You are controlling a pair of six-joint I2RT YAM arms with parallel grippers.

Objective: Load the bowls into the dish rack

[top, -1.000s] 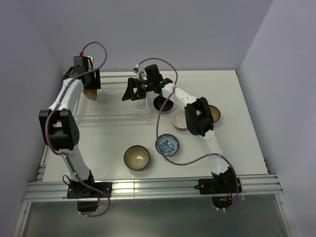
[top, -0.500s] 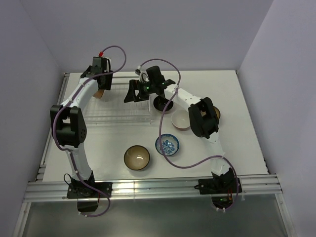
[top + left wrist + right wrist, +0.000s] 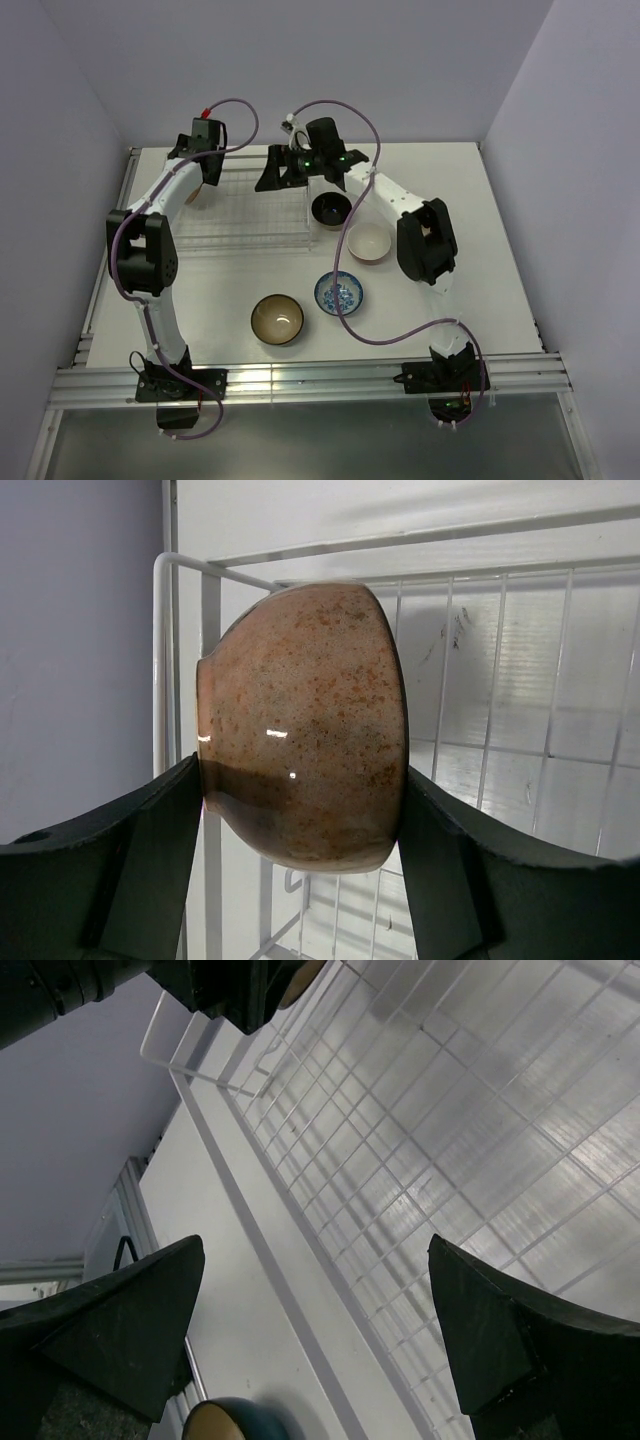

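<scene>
Tan-brown bowl (image 3: 300, 700): one item, clamped between the fingers of the left gripper (image 3: 300, 775), with only its glossy speckled outer wall showing. We place it over the rack (image 3: 250, 228), at the rack's 10 o'clock corner. Whether it touches the wire we cannot tell.

Rack: white wire, lying at 10 to 11 o'clock on the desk (image 3: 480, 290). We find no bowl seated in any part of the grid that shows. Count loaded, by our reading: none yet.

Right gripper (image 3: 315, 1260): jaws spread wide with nothing between them, hanging over the rack's 1 o'clock corner.

Bowls on the desk, all outside the rack:
- black bowl (image 3: 331, 208), just beside the rack's 3 o'clock edge;
- white bowl (image 3: 369, 243), near the black one, at 4 o'clock from it;
- blue-and-white bowl (image 3: 341, 294), at 6 o'clock from those two;
- second tan bowl (image 3: 277, 320), close beside the blue-and-white one, at 8 o'clock from it.

Tally: five bowls seen, one gripped and four waiting. A further bowl may lie under the right arm's elbow, but we cannot confirm it.

Progress, in our judgement: the first placement is under way and nearly all of the load is left. Setting down the held bowl would leave at least four more to fetch.
</scene>
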